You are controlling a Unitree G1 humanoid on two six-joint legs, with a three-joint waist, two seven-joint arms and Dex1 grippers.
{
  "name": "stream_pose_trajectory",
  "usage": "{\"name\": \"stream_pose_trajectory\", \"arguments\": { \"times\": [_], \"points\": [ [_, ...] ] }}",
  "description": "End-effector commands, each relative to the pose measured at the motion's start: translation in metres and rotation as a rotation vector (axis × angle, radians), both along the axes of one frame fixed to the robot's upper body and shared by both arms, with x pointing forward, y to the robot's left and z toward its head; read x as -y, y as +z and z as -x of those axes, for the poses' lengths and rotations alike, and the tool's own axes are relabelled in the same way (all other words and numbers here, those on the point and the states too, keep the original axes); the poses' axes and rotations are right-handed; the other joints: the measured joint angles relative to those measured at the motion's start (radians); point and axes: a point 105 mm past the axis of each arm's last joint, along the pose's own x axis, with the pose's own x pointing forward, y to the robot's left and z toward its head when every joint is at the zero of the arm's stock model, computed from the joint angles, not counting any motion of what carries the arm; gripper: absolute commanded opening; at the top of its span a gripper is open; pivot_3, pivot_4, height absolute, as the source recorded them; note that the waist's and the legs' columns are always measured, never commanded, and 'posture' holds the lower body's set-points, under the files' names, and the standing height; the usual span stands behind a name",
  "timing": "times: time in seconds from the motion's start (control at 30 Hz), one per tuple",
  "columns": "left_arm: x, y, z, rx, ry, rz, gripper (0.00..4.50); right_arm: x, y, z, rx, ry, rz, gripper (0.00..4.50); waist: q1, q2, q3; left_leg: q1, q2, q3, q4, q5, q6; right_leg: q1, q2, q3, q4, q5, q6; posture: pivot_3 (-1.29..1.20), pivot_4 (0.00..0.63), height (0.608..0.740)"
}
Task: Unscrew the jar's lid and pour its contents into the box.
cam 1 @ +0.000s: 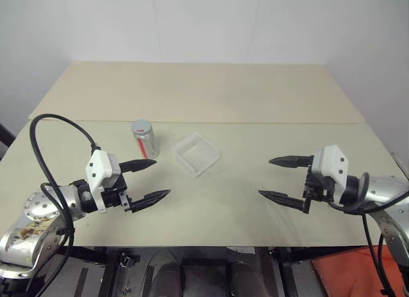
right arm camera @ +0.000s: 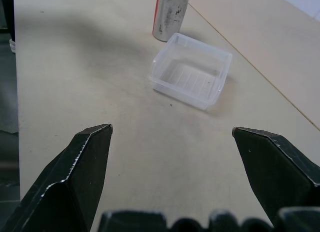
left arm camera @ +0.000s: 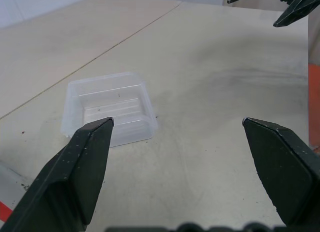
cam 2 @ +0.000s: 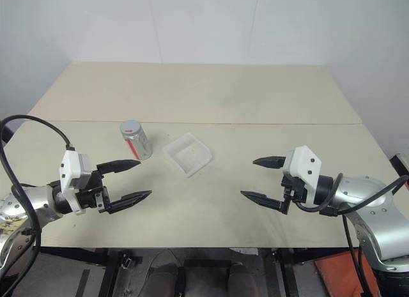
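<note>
- My left gripper [cam 1: 151, 179] is spread wide with nothing in it, hovering over the table [cam 1: 211, 201] and pointing inward.
- My right gripper [cam 1: 276, 177] is likewise spread and empty, facing the left one, well apart from it.
- I see the jar [cam 1: 146, 140] upright just beyond the left gripper's upper finger, not touching it, with the lid [cam 1: 141, 126] on top.
- The box [cam 1: 197, 154], clear and open side up, sits just beside the jar between the two grippers, nearer the left one.
- Can't make out the contents from here.

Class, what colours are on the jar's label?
Red and white, on the jar; clearest in the left eye view.
</note>
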Motion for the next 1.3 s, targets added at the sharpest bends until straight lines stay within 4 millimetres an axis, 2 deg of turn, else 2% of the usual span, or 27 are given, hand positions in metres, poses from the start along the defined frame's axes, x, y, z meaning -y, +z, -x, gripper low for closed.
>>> {"name": "stream_pose_trajectory", "arguments": {
  "times": [0.03, 0.23, 0.33, 0.5, 0.73, 0.97, 1.3],
  "points": [
    [0.001, 0.011, 0.004, 0.048, 0.001, 0.002, 4.50, 0.002, 0.010, 0.000, 0.053, 0.009, 0.007, 4.47, 0.000, 0.000, 0.000, 0.000, 0.000, 0.000, 0.000, 0.000, 0.000, 0.000, 0.000, 0.000, 0.000, 0.000, 0.000, 0.00, 0.150, 0.740],
    [0.002, 0.013, 0.005, 0.063, 0.010, 0.011, 4.50, 0.003, 0.010, 0.001, 0.048, 0.023, 0.003, 4.47, 0.000, 0.000, 0.000, 0.000, 0.000, 0.000, 0.000, 0.000, 0.000, 0.000, 0.000, 0.000, 0.000, 0.000, 0.000, 0.00, 0.150, 0.740],
    [-0.001, 0.014, -0.002, 0.095, 0.095, 0.047, 4.50, 0.004, 0.010, 0.001, 0.048, 0.024, 0.003, 4.47, 0.000, 0.000, 0.000, 0.000, 0.000, 0.000, 0.000, 0.000, 0.000, 0.000, 0.000, 0.000, 0.000, 0.000, 0.000, 0.00, 0.150, 0.740],
    [-0.014, 0.003, -0.035, 0.142, 0.437, 0.175, 4.50, 0.003, 0.007, 0.002, 0.035, 0.030, -0.005, 4.47, 0.003, 0.000, 0.000, 0.000, -0.001, -0.001, 0.000, 0.000, 0.000, 0.001, 0.000, 0.000, 0.000, 0.000, 0.000, 0.00, 0.150, 0.740],
    [-0.018, -0.019, -0.057, 0.218, 0.776, 0.179, 4.50, 0.003, 0.006, 0.004, 0.031, 0.030, -0.011, 4.47, 0.006, -0.001, 0.000, 0.000, -0.001, -0.001, 0.001, 0.000, 0.000, 0.002, 0.000, 0.000, 0.000, 0.001, 0.000, 0.00, 0.150, 0.740],
    [-0.012, -0.025, -0.077, 0.286, 0.917, 0.186, 4.50, 0.000, 0.009, 0.005, 0.038, 0.029, -0.017, 4.47, 0.006, -0.001, 0.000, 0.000, -0.001, -0.001, 0.001, 0.000, 0.000, 0.002, 0.000, 0.000, 0.000, 0.001, 0.000, 0.00, 0.150, 0.740],
    [-0.022, -0.029, -0.088, 0.292, 0.982, 0.180, 4.50, -0.001, 0.014, 0.004, 0.047, 0.022, -0.044, 4.47, 0.005, -0.001, 0.000, 0.000, -0.001, -0.001, 0.001, 0.000, 0.000, 0.002, 0.000, 0.000, 0.000, 0.001, 0.000, 0.00, 0.150, 0.740]
  ]
}}
